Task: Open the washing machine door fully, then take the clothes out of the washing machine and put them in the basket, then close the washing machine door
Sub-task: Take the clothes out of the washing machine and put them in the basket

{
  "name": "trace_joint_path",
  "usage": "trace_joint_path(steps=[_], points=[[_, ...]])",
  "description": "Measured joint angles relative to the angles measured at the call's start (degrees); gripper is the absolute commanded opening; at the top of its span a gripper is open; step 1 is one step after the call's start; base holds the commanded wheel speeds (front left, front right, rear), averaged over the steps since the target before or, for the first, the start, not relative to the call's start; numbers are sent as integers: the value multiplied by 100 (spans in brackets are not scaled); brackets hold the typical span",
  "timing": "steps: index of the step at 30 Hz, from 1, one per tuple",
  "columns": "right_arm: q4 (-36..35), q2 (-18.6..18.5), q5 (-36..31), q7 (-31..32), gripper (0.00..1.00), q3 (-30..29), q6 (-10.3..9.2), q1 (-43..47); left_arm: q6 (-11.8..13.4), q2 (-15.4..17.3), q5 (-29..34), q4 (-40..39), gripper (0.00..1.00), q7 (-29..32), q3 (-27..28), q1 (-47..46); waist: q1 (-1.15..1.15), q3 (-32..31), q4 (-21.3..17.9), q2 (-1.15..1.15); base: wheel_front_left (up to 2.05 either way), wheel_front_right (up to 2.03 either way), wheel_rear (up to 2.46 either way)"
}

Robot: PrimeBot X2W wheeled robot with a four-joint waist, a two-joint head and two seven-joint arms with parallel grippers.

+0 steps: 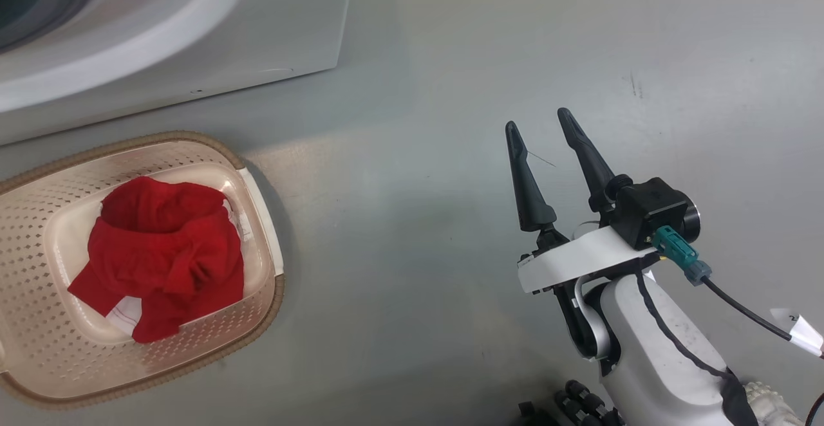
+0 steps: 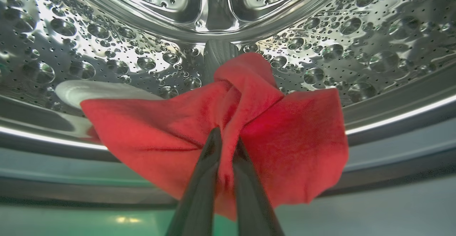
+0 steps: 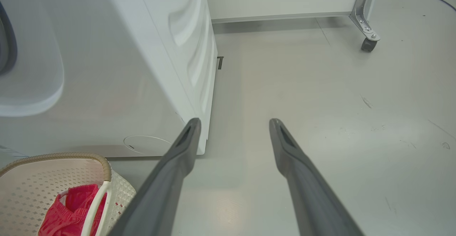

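Note:
Inside the washing machine's steel drum [image 2: 107, 43], my left gripper [image 2: 227, 139] is shut on a bright red piece of clothes [image 2: 285, 139], pinching a fold of it while the cloth still lies at the front of the drum. Another red garment [image 1: 161, 252] with a white patch lies in the cream basket [image 1: 257, 297] on the floor in front of the white washing machine [image 1: 193, 46]. The same basket [image 3: 107, 164] and its red garment [image 3: 67, 214] show at the lower left of the right wrist view. My right gripper [image 1: 542, 127] stands open over bare floor, right of the basket. The washing machine door is out of view.
A white rounded object [image 2: 89, 90] lies in the drum behind the red cloth. The grey rubber ring [image 2: 392, 150] runs below the drum opening. A white panel on a caster wheel [image 3: 367, 45] stands at the back right. Grey floor [image 1: 450, 59] lies right of the machine.

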Motion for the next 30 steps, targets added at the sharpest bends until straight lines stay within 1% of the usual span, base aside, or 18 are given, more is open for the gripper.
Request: trace_joint_path(steps=[7,12,16,21,26,30], points=[[100,0,-10,1,100,-166,0,0,0,-171,-1,118,0,-394,-114,1,0,-242,87,0,0,0,0],[169,-1,-43,0,100,-255,0,1,0,-378,-3,114,0,-717,-364,79,0,-432,192,0,0,0,0],[232,-3,-51,0,100,-298,0,3,0,-514,-65,116,0,-965,-520,337,0,-603,297,0,0,0,0],[345,-2,-52,1,100,-354,0,21,0,-597,-101,123,0,-1274,-766,734,0,-844,433,0,0,0,0],[449,-5,-54,0,100,-409,0,76,0,-694,-230,123,0,-1574,-866,1076,0,-1109,567,0,0,0,0],[526,-4,-54,1,100,-449,0,185,0,-769,-261,122,0,-1702,-1012,1438,0,-1333,666,0,0,0,0]])
